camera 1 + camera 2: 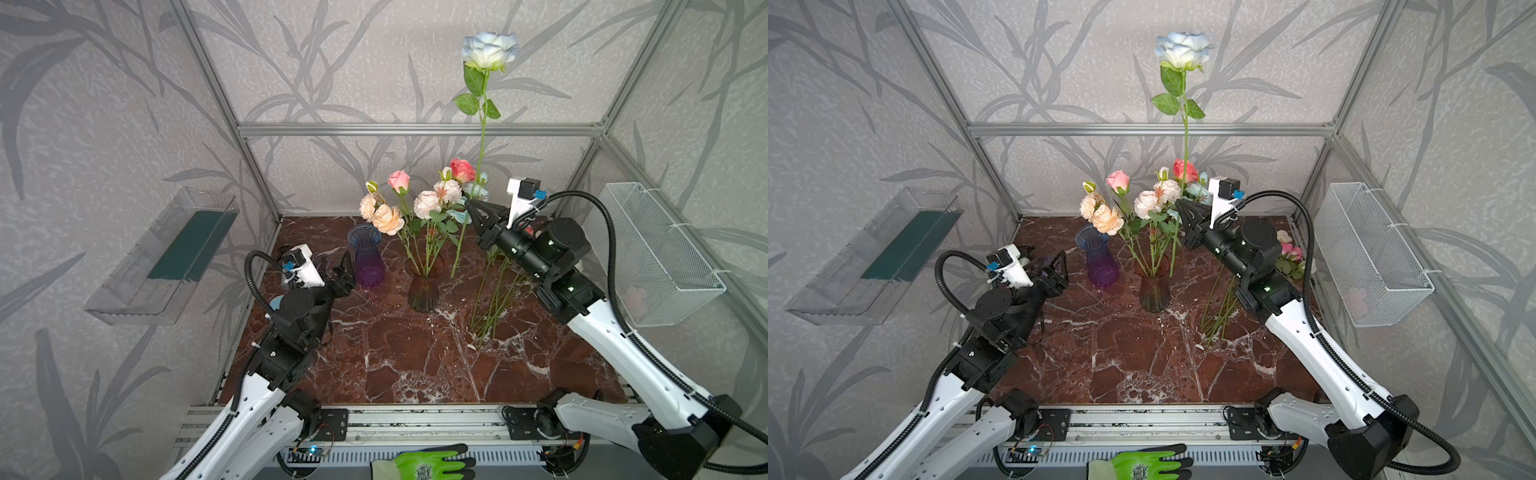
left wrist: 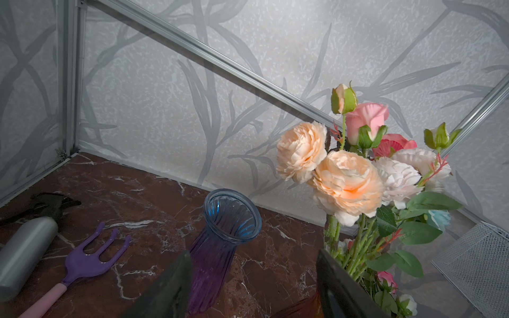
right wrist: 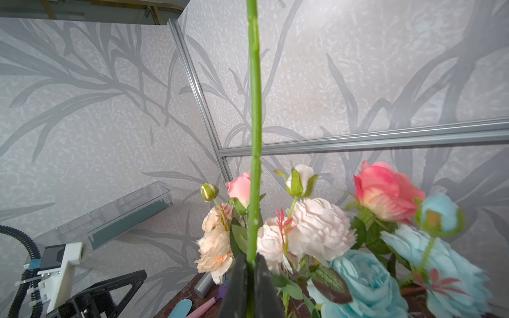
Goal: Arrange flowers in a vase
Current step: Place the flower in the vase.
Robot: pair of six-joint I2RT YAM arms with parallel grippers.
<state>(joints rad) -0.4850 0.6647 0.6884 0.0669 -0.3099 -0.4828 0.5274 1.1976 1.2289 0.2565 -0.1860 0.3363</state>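
Several flowers (image 1: 419, 203) with peach, pink, cream and coral heads stand in a dark amber vase (image 1: 424, 291) at mid-table. My right gripper (image 1: 470, 204) (image 3: 250, 260) is shut on the green stem (image 3: 255, 137) of a tall pale blue rose (image 1: 489, 50), held upright. The stem's lower end hangs just right of the amber vase. More loose flowers (image 1: 494, 307) lie on the table under the right arm. An empty purple-and-blue vase (image 1: 365, 257) stands to the left. My left gripper (image 1: 343, 268) (image 2: 253, 252) is open beside it, holding nothing.
A purple hand rake (image 2: 91, 256) and a grey spray bottle (image 2: 24, 247) lie on the left side of the marble table (image 1: 395, 357). A clear tray (image 1: 166, 257) hangs on the left wall and a white wire basket (image 1: 660, 257) on the right. A green glove (image 1: 428, 463) lies at the front.
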